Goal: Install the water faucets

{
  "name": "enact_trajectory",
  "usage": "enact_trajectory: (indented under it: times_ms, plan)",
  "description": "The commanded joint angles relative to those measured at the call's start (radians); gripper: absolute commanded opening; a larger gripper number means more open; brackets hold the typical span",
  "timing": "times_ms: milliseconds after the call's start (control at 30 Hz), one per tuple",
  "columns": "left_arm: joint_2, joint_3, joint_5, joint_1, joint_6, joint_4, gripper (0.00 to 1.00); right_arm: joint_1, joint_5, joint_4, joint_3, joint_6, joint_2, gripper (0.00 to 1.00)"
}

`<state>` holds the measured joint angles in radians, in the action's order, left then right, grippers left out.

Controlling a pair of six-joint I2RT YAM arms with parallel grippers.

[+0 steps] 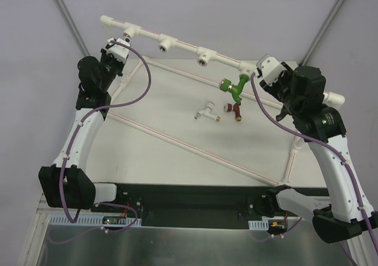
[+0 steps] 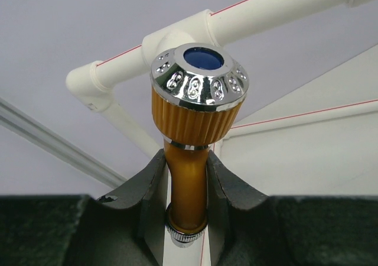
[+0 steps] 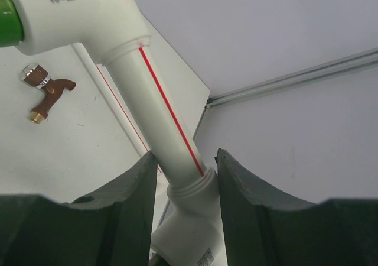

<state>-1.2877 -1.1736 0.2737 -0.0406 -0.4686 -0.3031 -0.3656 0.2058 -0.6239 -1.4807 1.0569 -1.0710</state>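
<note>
The left gripper [image 2: 186,159] is closed on the orange faucet [image 2: 198,100], whose stem is pinched between the two fingers [image 2: 144,201] just below the ribbed knob. The chrome cap with its blue disc is turned toward the wrist camera. The faucet is held at the far-left tee of the frame [image 1: 183,45], close to the corner elbow. Whether its thread is seated in the socket cannot be told.

The right gripper [image 3: 186,159] is narrowed around a red-striped pipe of the frame, just above a collar, and the pipe is clasped between its fingers. Just beside that gripper, the green faucet [image 1: 234,86] is mounted in a tee and hangs below the rail.

On the table [image 1: 177,159], the red faucet [image 1: 235,109] and the white faucet [image 1: 208,112] are laid close together, apart from both grippers.
</note>
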Motion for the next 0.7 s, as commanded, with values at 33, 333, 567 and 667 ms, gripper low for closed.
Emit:
enact_trajectory:
  times_ms: [33, 333, 567, 667]
  plan:
    - [-0.028, -0.005, 0.098, -0.054, -0.134, 0.105, 0.00, -0.032, -0.077, 0.081, -0.004, -0.078, 0.026, 0.02]
    - [-0.041, -0.001, 0.045, -0.054, -0.337, 0.122, 0.00, -0.033, -0.074, 0.081, -0.001, -0.074, 0.028, 0.02]
    - [-0.056, -0.017, 0.012, -0.054, -0.475, 0.150, 0.00, -0.035, -0.074, 0.082, -0.001, -0.074, 0.029, 0.02]
    - [-0.061, -0.009, -0.014, -0.056, -0.522, 0.153, 0.00, -0.035, -0.075, 0.084, 0.000, -0.072, 0.029, 0.02]
